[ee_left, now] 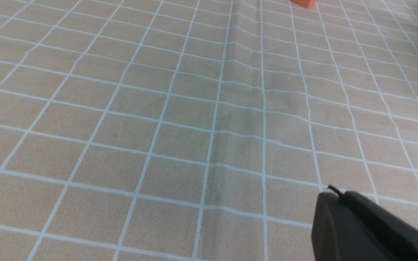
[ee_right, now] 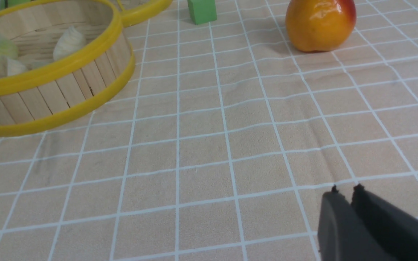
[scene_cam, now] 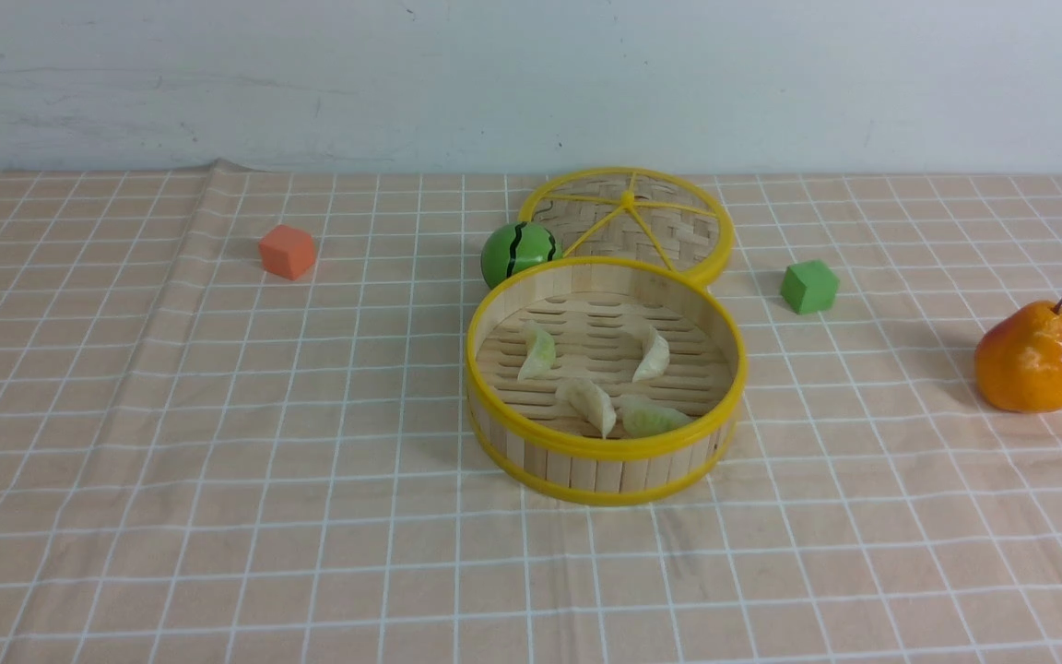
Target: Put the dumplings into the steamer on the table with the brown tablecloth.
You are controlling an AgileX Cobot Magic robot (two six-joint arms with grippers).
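Bright, even light; soft shadows.

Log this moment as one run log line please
dumplings: all four inside steamer | left gripper: shut, empty | right gripper: shut, empty | lid: behind steamer

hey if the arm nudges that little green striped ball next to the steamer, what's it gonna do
The green ball with dark stripes looks round and smooth, so it would probably roll at a light touch. It sits by the round bamboo steamer and the flat woven lid, which might stop it that way. Shut jaws would likely slip off its curve.
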